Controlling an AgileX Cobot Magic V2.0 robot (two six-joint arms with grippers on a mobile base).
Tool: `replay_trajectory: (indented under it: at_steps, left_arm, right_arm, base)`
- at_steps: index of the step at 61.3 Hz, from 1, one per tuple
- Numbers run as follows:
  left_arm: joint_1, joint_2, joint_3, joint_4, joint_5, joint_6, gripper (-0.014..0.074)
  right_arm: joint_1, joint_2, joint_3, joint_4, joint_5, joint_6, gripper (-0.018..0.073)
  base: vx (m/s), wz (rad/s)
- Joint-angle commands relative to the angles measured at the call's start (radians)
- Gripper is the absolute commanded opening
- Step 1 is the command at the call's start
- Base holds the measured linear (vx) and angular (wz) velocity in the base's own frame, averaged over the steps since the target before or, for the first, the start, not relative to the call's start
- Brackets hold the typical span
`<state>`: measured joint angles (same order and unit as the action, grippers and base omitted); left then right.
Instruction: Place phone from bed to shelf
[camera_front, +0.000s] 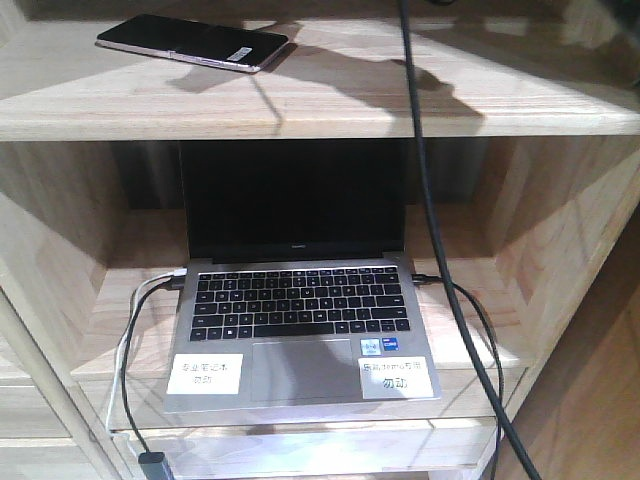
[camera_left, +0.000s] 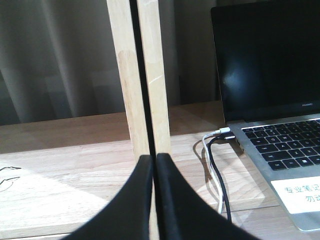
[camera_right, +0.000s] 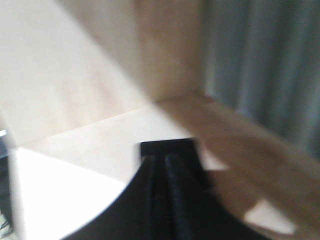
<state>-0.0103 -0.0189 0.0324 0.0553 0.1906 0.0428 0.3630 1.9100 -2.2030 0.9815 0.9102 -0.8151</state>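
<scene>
Front view: black phone (camera_front: 193, 43) lies flat on the top board of the wooden shelf (camera_front: 330, 105), at 11 o'clock from the open grey laptop (camera_front: 297, 300) on the board below. Left hand (camera_left: 154, 165) pressed together, empty, by an upright post (camera_left: 141, 75). Right hand (camera_right: 165, 162) pressed together, pic blurred

Wood, glass and metal

Glossy black phone (camera_front: 192, 43) on the matt, grained pale-wood shelf (camera_front: 330, 100); laptop (camera_front: 300, 340) looks brushed grey metal.

Home room: wooden shelf (camera_front: 300, 105), curtains (camera_left: 55, 60)
</scene>
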Motion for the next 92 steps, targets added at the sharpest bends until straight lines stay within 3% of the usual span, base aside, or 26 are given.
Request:
replay_trajectory:
  at_steps: [1, 10, 21, 38, 57, 73, 92]
  left_arm:
    - [-0.002, -0.004, -0.026, -0.004, -0.072, -0.004, 0.0001]
    - [-0.002, -0.004, -0.026, -0.004, -0.072, -0.004, 0.0001]
    - [-0.002, -0.004, -0.026, -0.004, -0.072, -0.004, 0.0001]
    - [-0.002, -0.004, -0.026, -0.004, -0.072, -0.004, 0.0001]
    - [-0.002, -0.004, -0.026, -0.004, -0.072, -0.004, 0.0001]
    - [-0.002, -0.004, -0.026, -0.004, -0.072, -0.004, 0.0001]
    - [-0.002, -0.004, -0.026, -0.004, -0.072, -0.004, 0.0001]
  right_arm:
    - [-0.004, -0.082, -0.007, -0.003, -0.026, 0.024, -0.0003]
    - [-0.003, -0.174, 0.148, -0.042, -0.131, 0.035, -0.0003]
    - [-0.003, -0.357, 0.451, -0.026, -0.337, -0.064, -0.0003]
    - [-0.003, -0.655, 0.842, -0.027, -0.539, -0.151, -0.0003]
    - [-0.003, -0.979, 1.254, -0.027, -0.755, -0.159, -0.0003]
    - [-0.003, -1.254, 1.561, -0.027, -0.847, -0.144, -0.0003]
    - [-0.003, -1.553, 1.835, -0.026, -0.86, -0.118, -0.0003]
  base:
    - [0.0, 0.0]
    - [0.0, 0.0]
    - [0.0, 0.0]
    - [0.0, 0.0]
    - [0.0, 0.0]
    - [0.0, 0.0]
    - [0.0, 0.0]
